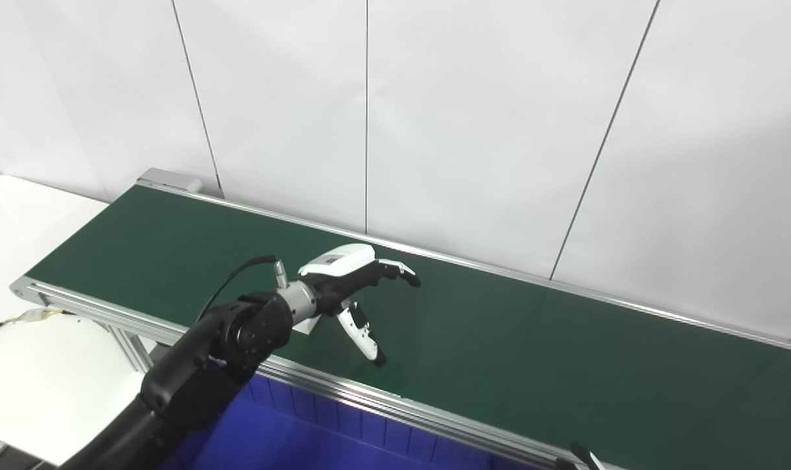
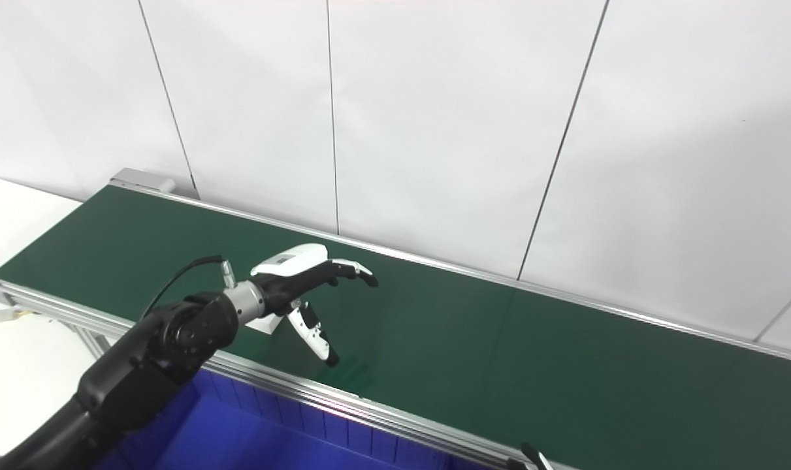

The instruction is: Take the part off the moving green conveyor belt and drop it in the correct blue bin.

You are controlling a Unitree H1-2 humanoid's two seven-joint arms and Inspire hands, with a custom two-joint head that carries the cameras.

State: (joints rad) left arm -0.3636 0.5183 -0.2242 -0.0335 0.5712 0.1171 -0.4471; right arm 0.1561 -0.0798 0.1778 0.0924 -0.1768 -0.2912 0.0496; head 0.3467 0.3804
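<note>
My left hand (image 1: 353, 287) hovers over the near half of the green conveyor belt (image 1: 532, 346), reaching out from the lower left. Its fingers (image 1: 398, 269) stretch forward and its thumb (image 1: 362, 336) points down, wide apart, with nothing between them. A white part shows on the belt, partly hidden under my left wrist. A blue bin (image 1: 284, 434) sits below the belt's near rail, under the left forearm. Of my right hand only a dark tip (image 1: 584, 455) shows at the bottom edge, too little to tell its state.
An aluminium rail (image 1: 395, 401) runs along the belt's near edge and another along the far edge. A white table (image 1: 23, 228) stands at the left, with a cable (image 1: 29, 318) on it. White wall panels rise behind the belt.
</note>
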